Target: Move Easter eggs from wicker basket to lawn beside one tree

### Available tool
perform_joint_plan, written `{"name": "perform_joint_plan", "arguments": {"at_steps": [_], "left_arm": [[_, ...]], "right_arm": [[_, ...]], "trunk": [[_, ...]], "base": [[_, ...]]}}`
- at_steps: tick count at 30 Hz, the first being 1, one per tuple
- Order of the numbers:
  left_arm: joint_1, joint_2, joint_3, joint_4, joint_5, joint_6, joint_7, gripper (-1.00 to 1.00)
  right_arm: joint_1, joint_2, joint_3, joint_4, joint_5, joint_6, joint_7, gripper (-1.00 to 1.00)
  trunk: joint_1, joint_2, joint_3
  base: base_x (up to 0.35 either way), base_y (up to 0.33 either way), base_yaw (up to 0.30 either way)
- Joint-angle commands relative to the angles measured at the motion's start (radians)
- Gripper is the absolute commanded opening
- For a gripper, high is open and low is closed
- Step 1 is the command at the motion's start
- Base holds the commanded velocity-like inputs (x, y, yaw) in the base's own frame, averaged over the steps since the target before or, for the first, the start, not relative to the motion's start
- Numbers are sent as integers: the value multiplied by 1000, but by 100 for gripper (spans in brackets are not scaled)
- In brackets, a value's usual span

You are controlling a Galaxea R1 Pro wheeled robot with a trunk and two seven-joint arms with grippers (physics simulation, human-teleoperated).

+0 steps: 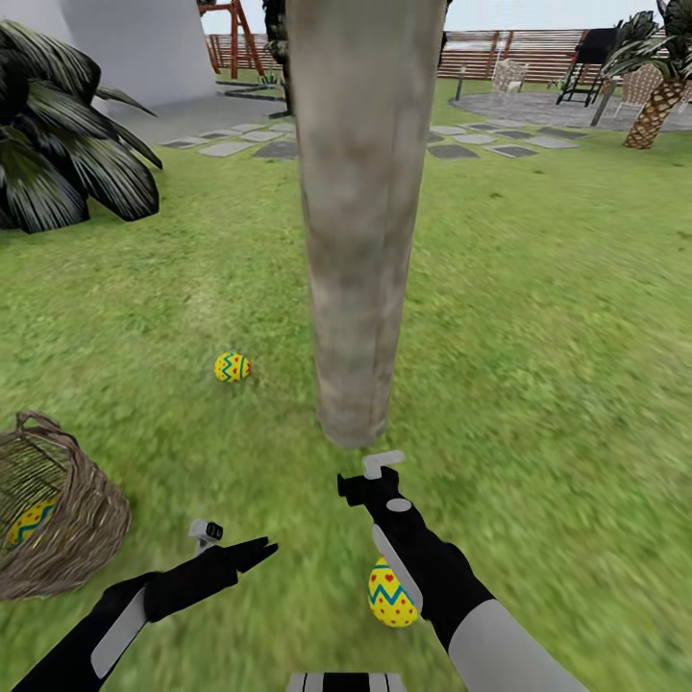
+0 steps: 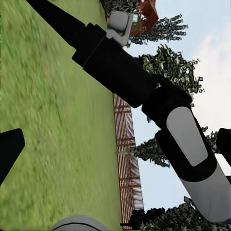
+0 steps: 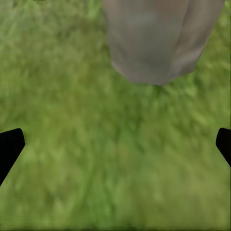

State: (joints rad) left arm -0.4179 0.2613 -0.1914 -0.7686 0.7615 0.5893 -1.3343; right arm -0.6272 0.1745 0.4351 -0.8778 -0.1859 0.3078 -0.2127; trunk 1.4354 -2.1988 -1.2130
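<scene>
Two of three painted Easter eggs lie near a grey-beige tree trunk (image 1: 360,221) on the lawn (image 1: 538,317) of a fenced garden. One egg (image 1: 232,366) rests on the grass just left of the trunk's base, apart from it. A second egg (image 1: 391,593) lies on the grass nearer the robot, partly hidden behind the right arm. The third egg (image 1: 31,521) sits inside the wicker basket (image 1: 67,538), glimpsed through the loose weave; the basket stands on the lawn at the left edge of the head view, well apart from the trunk.

The right claw (image 1: 383,469) hovers just short of the trunk's foot, and the right wrist view shows its two dark fingertips (image 3: 9,147) spread wide at either edge with bare grass and the trunk's base (image 3: 154,43) between them, holding nothing. The left claw (image 1: 252,553) points toward the right arm, low over the grass; its wrist view shows black fingertips (image 2: 8,149) set wide apart and empty, looking past the right arm (image 2: 144,91) to a slatted wooden fence (image 2: 127,159).

Stepping stones (image 1: 250,144), a spiky dark shrub (image 1: 58,144) and a small palm (image 1: 658,106) line the background.
</scene>
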Motion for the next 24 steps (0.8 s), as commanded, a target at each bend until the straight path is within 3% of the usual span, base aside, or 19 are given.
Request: {"name": "perform_joint_plan", "arguments": {"at_steps": [1, 24], "left_arm": [[-1, 1, -5, 0, 9, 10, -1, 100], [0, 1, -7, 0, 9, 10, -2, 100]], "right_arm": [[0, 0, 2, -1, -9, 4, -8, 100], [0, 0, -1, -1, -9, 6, -8, 100]], "trunk": [[0, 0, 1], [0, 0, 32]], "base": [[-37, 12, 102], [-2, 1, 183]]}}
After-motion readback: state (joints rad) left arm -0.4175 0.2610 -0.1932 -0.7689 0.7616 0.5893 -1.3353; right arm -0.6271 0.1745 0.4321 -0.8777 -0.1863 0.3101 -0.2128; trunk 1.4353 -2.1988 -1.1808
